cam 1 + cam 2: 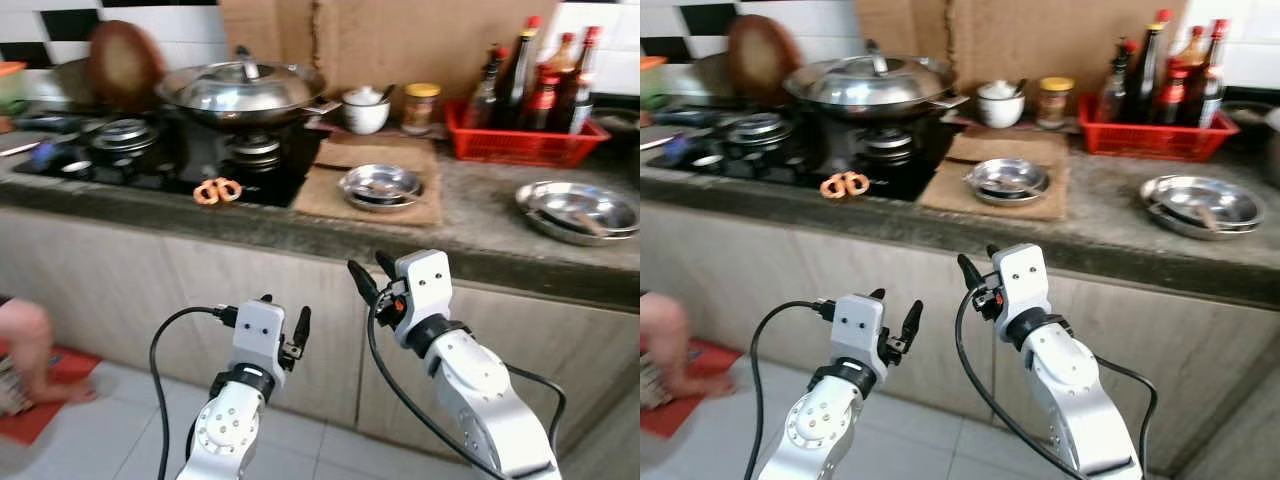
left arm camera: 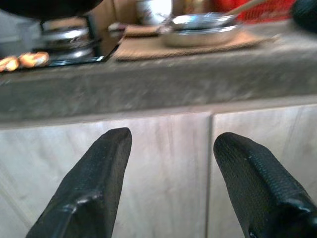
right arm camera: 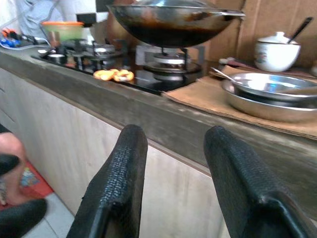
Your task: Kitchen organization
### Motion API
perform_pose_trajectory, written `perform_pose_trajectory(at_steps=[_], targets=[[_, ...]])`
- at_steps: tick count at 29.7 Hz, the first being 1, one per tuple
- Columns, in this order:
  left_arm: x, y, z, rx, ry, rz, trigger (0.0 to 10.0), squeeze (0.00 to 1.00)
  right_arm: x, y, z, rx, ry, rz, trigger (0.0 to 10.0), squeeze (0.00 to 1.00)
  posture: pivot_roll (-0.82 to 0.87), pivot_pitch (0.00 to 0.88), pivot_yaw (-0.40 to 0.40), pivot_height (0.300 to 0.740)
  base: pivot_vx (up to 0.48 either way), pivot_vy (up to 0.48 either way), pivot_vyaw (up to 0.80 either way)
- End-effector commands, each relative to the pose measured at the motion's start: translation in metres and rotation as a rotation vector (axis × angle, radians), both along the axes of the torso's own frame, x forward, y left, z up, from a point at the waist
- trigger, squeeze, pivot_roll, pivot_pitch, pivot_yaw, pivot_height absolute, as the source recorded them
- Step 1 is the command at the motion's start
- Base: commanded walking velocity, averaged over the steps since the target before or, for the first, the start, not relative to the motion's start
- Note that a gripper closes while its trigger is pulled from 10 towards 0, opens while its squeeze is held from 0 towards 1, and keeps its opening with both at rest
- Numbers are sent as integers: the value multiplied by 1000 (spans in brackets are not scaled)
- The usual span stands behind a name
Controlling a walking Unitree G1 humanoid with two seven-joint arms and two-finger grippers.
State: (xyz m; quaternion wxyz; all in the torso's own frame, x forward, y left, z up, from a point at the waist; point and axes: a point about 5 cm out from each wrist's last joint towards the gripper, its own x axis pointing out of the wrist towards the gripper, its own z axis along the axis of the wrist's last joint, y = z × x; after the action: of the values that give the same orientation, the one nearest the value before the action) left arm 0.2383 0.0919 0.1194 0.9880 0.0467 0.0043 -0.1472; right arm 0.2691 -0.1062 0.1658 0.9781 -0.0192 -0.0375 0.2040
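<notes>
With both my jaws spread and empty in front of the table (image 1: 480, 250), I should rise squarely toward the steel bowl (image 1: 381, 186).

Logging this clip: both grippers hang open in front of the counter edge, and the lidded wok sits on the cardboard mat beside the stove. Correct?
Not quite. The left eye view shows the lidded wok on a stove burner; steel bowls sit on the cardboard mat. Left gripper and right gripper are open.

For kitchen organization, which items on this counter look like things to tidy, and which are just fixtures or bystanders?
Likely to tidy:
- shallow steel bowls on the brown mat
- stacked steel plates at the counter's right
- orange pretzel-shaped item on the black hob

Just there:
- lidded steel wok on the burner
- red basket of sauce bottles
- white lidded pot
- person's foot on the red floor mat
</notes>
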Motion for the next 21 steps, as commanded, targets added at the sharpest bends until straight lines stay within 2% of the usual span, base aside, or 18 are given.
perform_pose_trajectory(at_steps=[1,15,19,20,21], targets=[[1,2,3,6,-16,10,10000,0,2,0,2,16,-3,-7,10000,0,114,0,-31,740,360,0,0],[2,2,4,-1,-19,1,10000,0,6,-3,4,19,-8,-38,10000,0,113,7,-29,740,367,0,0],[1,1,1,3,2,-5,10000,0,7,-4,3,13,-3,-43,10000,0,113,12,-28,740,0,0,0],[1,0,0,4,7,-7,10000,0,7,-4,2,7,0,-43,10000,137,112,12,-28,740,0,0,0],[1,0,0,4,7,-7,10000,0,7,-4,2,7,0,-43,10000,137,112,12,-28,740,0,0,0]])
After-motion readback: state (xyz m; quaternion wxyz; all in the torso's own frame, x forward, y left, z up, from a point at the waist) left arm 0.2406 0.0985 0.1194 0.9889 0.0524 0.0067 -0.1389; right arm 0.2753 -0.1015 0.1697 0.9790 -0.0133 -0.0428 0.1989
